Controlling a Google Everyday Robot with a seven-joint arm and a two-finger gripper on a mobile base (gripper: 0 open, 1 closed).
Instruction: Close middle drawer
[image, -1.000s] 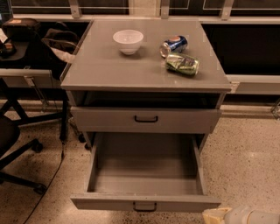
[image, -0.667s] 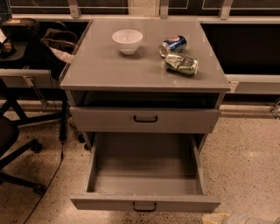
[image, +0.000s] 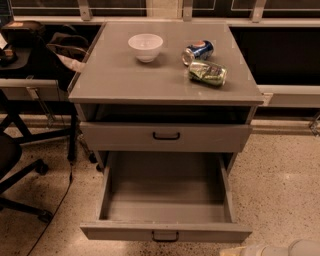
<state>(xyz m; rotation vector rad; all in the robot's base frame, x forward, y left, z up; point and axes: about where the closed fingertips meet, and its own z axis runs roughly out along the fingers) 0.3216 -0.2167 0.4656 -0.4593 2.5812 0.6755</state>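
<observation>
Three risks I see from here, and I take the scene from left to right. At the far left an office chair (image: 12, 160) stands on the floor and a dark cable (image: 60, 200) runs down beside the cabinet. Both are apart from the drawer, so I judge that they will not be caught. On the cabinet top (image: 115, 80) stands a white bowl (image: 145, 46), then a blue soda can (image: 197, 51) lying on its side and a crushed green can (image: 207, 73) just beside it. If the push is too hard, the whole cabinet may shake, and the blue can could roll off. Under the top, the top drawer (image: 210, 137) shows a dark gap above its front, so it seems not fully shut; a push placed too high would move this one instead. The middle drawer (image: 115, 232) is below it, pulled far out toward the camera. It is empty inside, of grey metal, with a low flat front and a small dark loop handle (image: 165, 236) in the centre. The gripper (image: 252, 250) is at the bottom right edge of the view, low, near the right corner of the drawer front but apart from it; whether it is open or closed I cannot tell. A push at that corner, not near the centre, may skew the drawer in its rails and jam it.
</observation>
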